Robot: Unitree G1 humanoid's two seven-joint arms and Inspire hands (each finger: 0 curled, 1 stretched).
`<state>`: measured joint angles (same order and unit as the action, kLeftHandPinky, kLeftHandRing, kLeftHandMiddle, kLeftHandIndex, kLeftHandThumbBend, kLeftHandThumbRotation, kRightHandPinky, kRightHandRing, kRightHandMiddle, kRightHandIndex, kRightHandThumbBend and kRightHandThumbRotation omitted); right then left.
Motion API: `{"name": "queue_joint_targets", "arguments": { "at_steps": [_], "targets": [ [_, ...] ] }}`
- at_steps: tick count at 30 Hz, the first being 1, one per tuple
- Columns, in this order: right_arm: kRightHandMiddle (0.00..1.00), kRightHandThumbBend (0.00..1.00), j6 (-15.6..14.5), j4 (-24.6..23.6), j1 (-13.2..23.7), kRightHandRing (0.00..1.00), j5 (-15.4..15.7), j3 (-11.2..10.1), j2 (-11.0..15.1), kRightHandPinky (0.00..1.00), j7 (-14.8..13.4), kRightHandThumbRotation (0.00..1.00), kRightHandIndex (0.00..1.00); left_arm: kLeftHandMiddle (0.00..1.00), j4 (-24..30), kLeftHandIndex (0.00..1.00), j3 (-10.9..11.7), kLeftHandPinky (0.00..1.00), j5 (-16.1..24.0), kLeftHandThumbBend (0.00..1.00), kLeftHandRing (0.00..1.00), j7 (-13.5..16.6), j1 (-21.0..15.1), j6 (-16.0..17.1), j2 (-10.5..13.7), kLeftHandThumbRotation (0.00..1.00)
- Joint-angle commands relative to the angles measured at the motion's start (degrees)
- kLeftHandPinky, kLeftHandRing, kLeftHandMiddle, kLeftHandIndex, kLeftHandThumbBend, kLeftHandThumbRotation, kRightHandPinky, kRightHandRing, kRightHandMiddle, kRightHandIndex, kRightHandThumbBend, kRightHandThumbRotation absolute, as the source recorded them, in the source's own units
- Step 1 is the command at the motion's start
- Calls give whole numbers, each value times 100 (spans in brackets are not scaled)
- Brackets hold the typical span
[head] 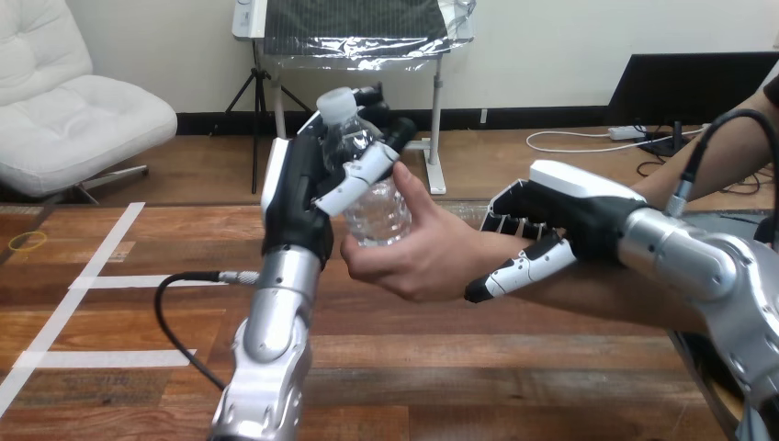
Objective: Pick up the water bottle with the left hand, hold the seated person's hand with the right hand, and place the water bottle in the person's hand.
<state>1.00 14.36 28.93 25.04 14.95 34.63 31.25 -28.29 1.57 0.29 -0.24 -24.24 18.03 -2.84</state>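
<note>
A clear water bottle (372,188) with a white cap stands upright above the table, left of the middle. My left hand (303,184) is opening around its upper part, thumb across the front. The person's hand (418,243) reaches in from the right and cups the bottle's lower part, thumb up along its side. My right hand (560,216) sits at the person's wrist, its fingers curled over the top and its thumb (519,266) across the near side of the wrist.
The wooden table (413,367) carries white tape strips (83,285) at the left. A black cable (174,317) loops beside my left forearm. A yellow ring mark (28,241) lies at the far left.
</note>
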Motion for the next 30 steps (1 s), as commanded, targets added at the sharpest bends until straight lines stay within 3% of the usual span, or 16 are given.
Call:
{"name": "queue_joint_targets", "arguments": {
  "at_steps": [1, 11, 14, 23, 30],
  "targets": [
    [68, 96, -117, -401, -299, 60, -121, -178, 86, 49, 18, 57, 75, 79, 883, 78, -7, 65, -113, 75, 73, -94, 143, -79, 67, 79],
    [77, 100, -194, -903, -701, 70, -313, -442, 189, 58, 24, 58, 83, 81, 1761, 80, -2, 70, -271, 68, 76, -233, 633, -285, 148, 81],
    [79, 100, -161, -983, -780, 73, -358, -495, 233, 60, 40, 59, 85, 81, 1939, 80, -3, 70, -197, 70, 77, -223, 752, -307, 204, 81],
    [86, 100, -149, -1236, -1016, 82, -530, -682, 287, 66, 80, 62, 91, 80, 2392, 81, -7, 63, -36, 91, 75, -178, 1060, -313, 347, 75],
    [89, 100, -169, -1373, -1166, 85, -760, -838, 279, 68, 133, 64, 94, 79, 2698, 79, -9, 57, -139, 98, 72, -210, 1274, -370, 372, 73]
  ]
}}
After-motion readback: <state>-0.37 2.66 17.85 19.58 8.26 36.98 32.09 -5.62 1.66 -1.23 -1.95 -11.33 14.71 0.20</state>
